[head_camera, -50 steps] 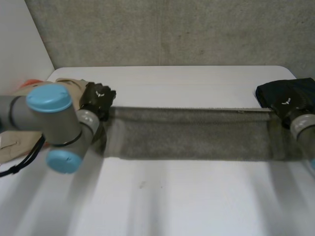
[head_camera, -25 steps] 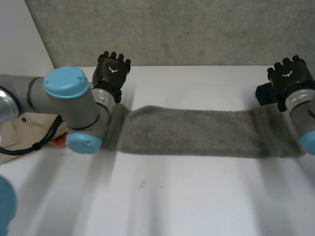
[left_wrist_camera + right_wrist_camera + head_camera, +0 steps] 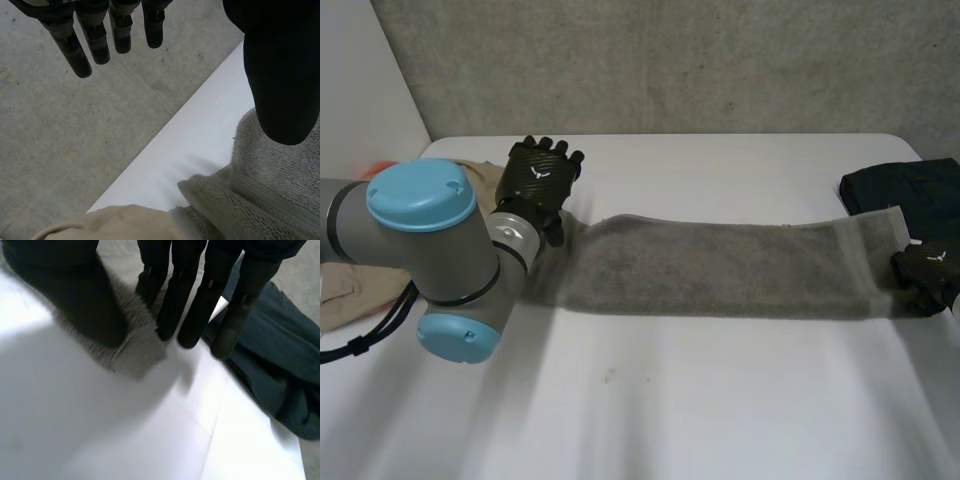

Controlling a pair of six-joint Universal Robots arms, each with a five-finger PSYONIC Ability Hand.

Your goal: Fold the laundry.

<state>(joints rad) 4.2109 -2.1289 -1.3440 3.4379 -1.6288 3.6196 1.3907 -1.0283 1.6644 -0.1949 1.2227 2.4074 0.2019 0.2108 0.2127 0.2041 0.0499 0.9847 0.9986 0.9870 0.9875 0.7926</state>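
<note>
A long grey towel (image 3: 720, 265) lies stretched flat across the white table (image 3: 670, 400). My left hand (image 3: 538, 180) hovers just past the towel's left end, open, with straight fingers (image 3: 95, 40) and nothing in it. In the left wrist view the towel's end (image 3: 270, 190) lies under the thumb. My right hand (image 3: 926, 272) is down at the towel's near right corner (image 3: 135, 352). Its thumb (image 3: 75, 300) presses the cloth and the fingers are half open on the other side of the corner.
A dark blue garment (image 3: 910, 190) lies at the far right of the table, close beside the right hand (image 3: 280, 370). A beige cloth (image 3: 350, 290) lies bunched at the left edge, touching the towel's end (image 3: 115, 225). A concrete floor shows beyond the table.
Both hands let go of the taut, lifted towel, which now lies flat. The left hand stays open near the left end. The right hand has dropped to the near right corner, half open.
</note>
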